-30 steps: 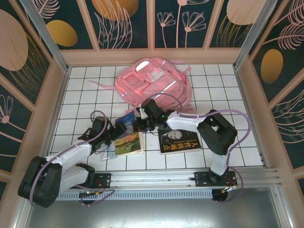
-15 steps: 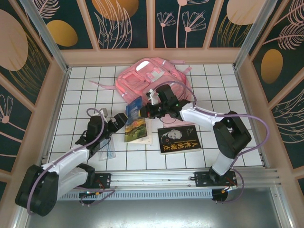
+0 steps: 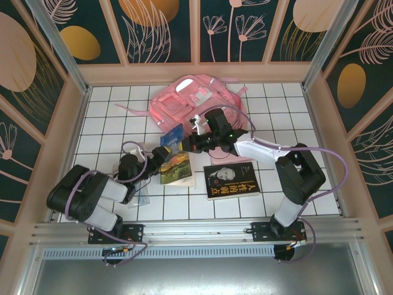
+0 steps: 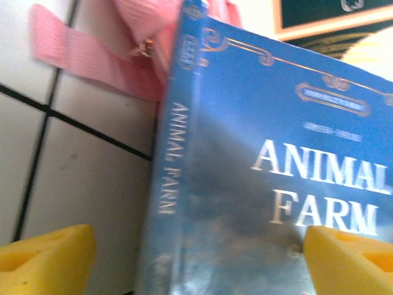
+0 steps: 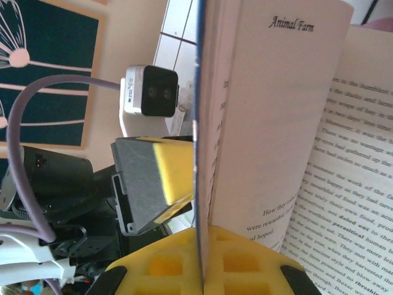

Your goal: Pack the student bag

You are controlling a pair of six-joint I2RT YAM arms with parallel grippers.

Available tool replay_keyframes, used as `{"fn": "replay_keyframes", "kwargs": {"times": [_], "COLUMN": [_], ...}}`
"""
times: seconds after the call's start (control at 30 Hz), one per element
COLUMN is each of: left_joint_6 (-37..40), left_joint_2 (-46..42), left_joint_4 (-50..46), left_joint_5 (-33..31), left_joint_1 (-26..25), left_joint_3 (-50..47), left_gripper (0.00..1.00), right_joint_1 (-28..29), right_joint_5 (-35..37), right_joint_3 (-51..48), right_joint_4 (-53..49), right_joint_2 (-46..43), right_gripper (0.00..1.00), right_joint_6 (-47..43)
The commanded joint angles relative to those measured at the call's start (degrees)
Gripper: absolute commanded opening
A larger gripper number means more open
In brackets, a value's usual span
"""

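- The bag (image 3: 198,103) lies on the white-tiled table (image 3: 295,123) at the far middle, against the back wall, front pockets up.
- The blue book (image 3: 174,136), "Animal Farm", stands tilted just in front of the bag's near left edge, above the table.
- Right gripper (image 3: 188,142): in the right wrist view its yellow fingers (image 5: 245,264) are pressed onto the blue cover edge, pinching it. The book (image 5: 270,123) hangs open, with printed pages exposed.
- Left gripper (image 3: 155,155): in the left wrist view its fingers (image 4: 46,258) are spread, one on each side of the book (image 4: 258,123). The left one is clear of the spine.
- A pink strap (image 4: 80,52) lies on the tiles behind the book.
- The lower half of the blue book's cover is green-yellow.
- A black book (image 3: 231,180) lies flat to its right.
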Motion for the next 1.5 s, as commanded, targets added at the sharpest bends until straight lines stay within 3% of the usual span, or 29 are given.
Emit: {"fn": "replay_keyframes", "kwargs": {"times": [0.0,0.13,0.2,0.27,0.37,0.4,0.47,0.53,0.63,0.67,0.77,0.93,1.07,1.23,1.47], "left_joint_6": [-6.38,-9.38,-9.81,-9.38,-6.65,-5.40,-3.01,0.69,8.15,10.24,12.15,4.94,-1.15,-4.08,-3.68], "left_joint_2": [5.27,11.12,11.78,11.10,6.92,4.96,-0.39,-8.07,-20.87,-24.29,-32.07,-31.46,-24.53,-15.97,-13.76], "left_joint_4": [20.86,26.82,27.05,24.92,16.58,13.61,5.80,-5.90,-28.20,-34.00,-45.16,-38.79,-25.88,-15.84,-9.44], "left_joint_5": [6.25,7.86,8.18,8.42,8.02,7.55,6.55,4.76,-0.83,-3.42,-13.56,-26.20,-30.81,-30.87,-37.62], "left_joint_1": [0.01,0.01,0.01,0.03,0.01,0.01,0.00,0.00,0.01,0.00,0.01,0.05,0.03,-0.89,-4.22], "left_joint_3": [0.70,1.47,1.51,1.42,1.67,1.92,2.55,4.63,10.70,12.76,17.10,17.08,17.16,20.76,20.76], "left_gripper": [0.79,0.56,0.36,0.13,0.00,0.00,0.00,0.00,0.00,0.00,0.00,0.00,0.00,0.00,0.00], "right_joint_1": [-1.33,-2.78,-3.14,-3.42,-3.95,-4.18,-4.52,-4.83,-5.12,-5.17,-5.14,-3.16,-0.59,0.68,2.41], "right_joint_5": [-3.57,-4.34,-4.20,-3.37,-1.54,-0.64,1.83,6.94,16.35,18.71,20.55,17.19,17.53,17.51,15.40], "right_joint_3": [-4.01,-7.08,-7.60,-7.73,-7.01,-6.53,-5.19,-3.29,-1.88,-1.77,-1.37,-2.46,-5.19,-9.73,-9.21], "right_joint_4": [10.68,13.58,13.32,12.16,9.04,7.41,2.84,-3.55,-9.90,-10.90,-11.55,-4.50,7.00,26.04,32.93], "right_joint_2": [-0.96,1.10,1.50,1.49,1.16,0.87,0.19,-1.43,-5.08,-6.27,-8.76,-9.59,-10.33,-8.69,-2.83], "right_gripper": [0.00,0.00,0.00,0.00,0.00,0.01,0.21,0.56,0.83,0.97,0.99,0.99,0.99,0.99,0.99], "right_joint_6": [3.17,4.80,4.72,4.10,2.84,2.32,0.90,-0.82,-1.63,-1.56,-0.24,6.61,14.11,26.66,32.53]}}
